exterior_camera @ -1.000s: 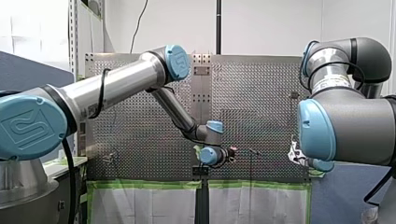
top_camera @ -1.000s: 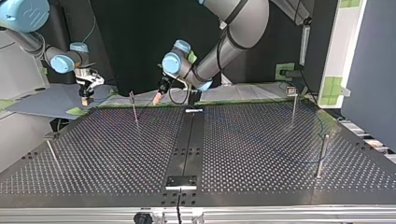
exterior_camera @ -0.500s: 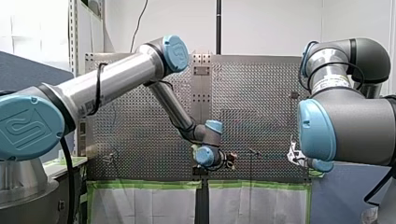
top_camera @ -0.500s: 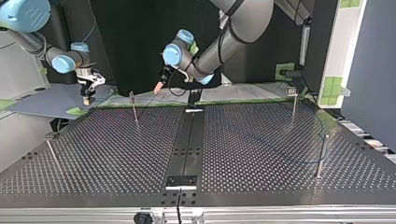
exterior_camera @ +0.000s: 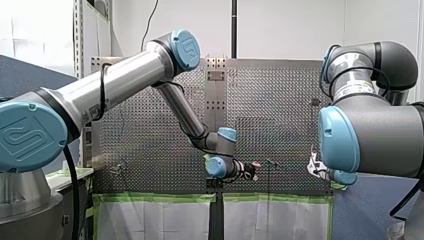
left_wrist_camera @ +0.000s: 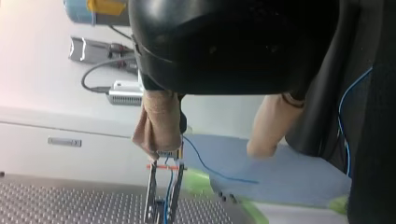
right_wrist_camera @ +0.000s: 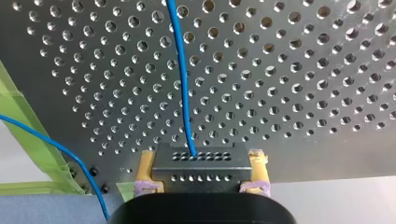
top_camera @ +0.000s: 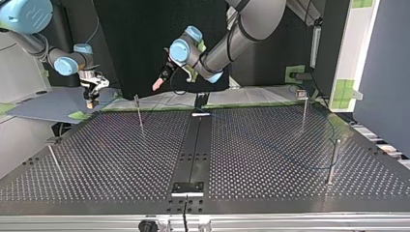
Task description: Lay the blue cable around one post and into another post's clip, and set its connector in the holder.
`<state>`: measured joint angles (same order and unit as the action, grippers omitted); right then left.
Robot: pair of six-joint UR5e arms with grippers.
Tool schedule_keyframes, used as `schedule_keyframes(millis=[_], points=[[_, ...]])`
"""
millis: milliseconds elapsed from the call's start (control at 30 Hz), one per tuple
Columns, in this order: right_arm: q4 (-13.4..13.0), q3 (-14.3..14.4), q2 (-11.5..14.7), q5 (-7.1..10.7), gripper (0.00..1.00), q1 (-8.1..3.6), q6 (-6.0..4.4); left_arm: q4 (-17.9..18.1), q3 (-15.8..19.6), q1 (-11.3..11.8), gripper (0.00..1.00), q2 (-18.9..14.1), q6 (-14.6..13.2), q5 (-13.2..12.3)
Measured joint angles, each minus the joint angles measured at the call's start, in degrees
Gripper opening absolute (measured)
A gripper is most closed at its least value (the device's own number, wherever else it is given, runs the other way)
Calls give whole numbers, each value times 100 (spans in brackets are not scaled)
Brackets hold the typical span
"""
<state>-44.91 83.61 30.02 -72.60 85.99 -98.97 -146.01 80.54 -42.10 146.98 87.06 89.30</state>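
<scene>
gripping the black connector (right_wrist_camera: 201,161) by both ends, my right pincer (right_wrist_camera: 201,171) has its yellow pads (right_wrist_camera: 145,170) closed on it; my left pincer (left_wrist_camera: 208,149) hangs wide, with nothing between its beige fingers (left_wrist_camera: 159,121).
the blue cable (right_wrist_camera: 182,74) leaves the connector and runs over the perforated desk (right_wrist_camera: 303,93) until the right wrist view cuts it off; a second stretch crosses the green tape (right_wrist_camera: 28,126) at the desk's edge. in the top view the cable is only a faint line at the view's right, near two posts (top_camera: 332,162), and i cannot tell whether it touches either. there the right pincer is small, beyond the desk's far corner at the view's left, and the connector cannot be made out. in the front view my right arm (exterior_camera: 370,135) hides most of that pincer.
</scene>
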Motion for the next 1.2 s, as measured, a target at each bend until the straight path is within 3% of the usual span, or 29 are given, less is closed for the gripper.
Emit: schedule_keyframes(millis=[233,1200], points=[[-16,-1,-7,46,0,-14,-32,-3,-82,-34,100,-2,-2,-136],[-26,-2,-23,61,0,-10,-37,-25,-164,-79,100,-1,136,3]])
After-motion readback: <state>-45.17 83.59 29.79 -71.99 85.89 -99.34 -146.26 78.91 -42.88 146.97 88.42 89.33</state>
